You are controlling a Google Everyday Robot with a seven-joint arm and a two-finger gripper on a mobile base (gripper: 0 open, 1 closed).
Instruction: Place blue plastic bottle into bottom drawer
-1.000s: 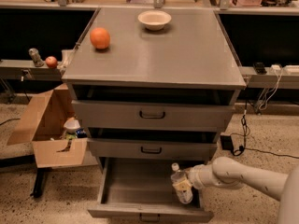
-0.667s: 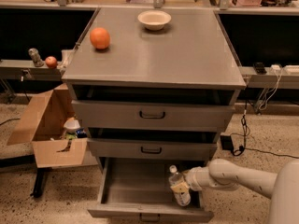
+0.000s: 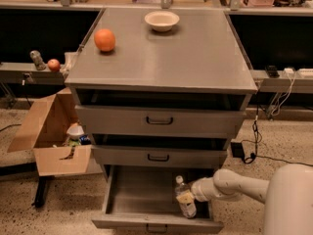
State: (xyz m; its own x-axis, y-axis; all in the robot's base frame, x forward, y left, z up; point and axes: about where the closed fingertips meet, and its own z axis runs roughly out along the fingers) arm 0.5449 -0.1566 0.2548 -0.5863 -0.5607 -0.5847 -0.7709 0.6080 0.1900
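Note:
The blue plastic bottle (image 3: 185, 198), clear with a white cap and a label, stands tilted inside the open bottom drawer (image 3: 139, 196), near its right side. The drawer is pulled out, and its front edge with a small handle is at the bottom of the view. My gripper (image 3: 194, 191) reaches in from the right on a white arm and is shut on the bottle's upper body. The bottle's base is at or just above the drawer floor; I cannot tell if it touches.
The middle drawer (image 3: 159, 156) and top drawer (image 3: 159, 121) sit just above the gripper. An orange (image 3: 104, 39) and a white bowl (image 3: 162, 20) are on the cabinet top. An open cardboard box (image 3: 49, 131) is at the left. Cables (image 3: 254, 131) hang at the right.
The gripper and the bottle have shifted slightly left and deeper over the drawer. The bottle has stayed in the grip.

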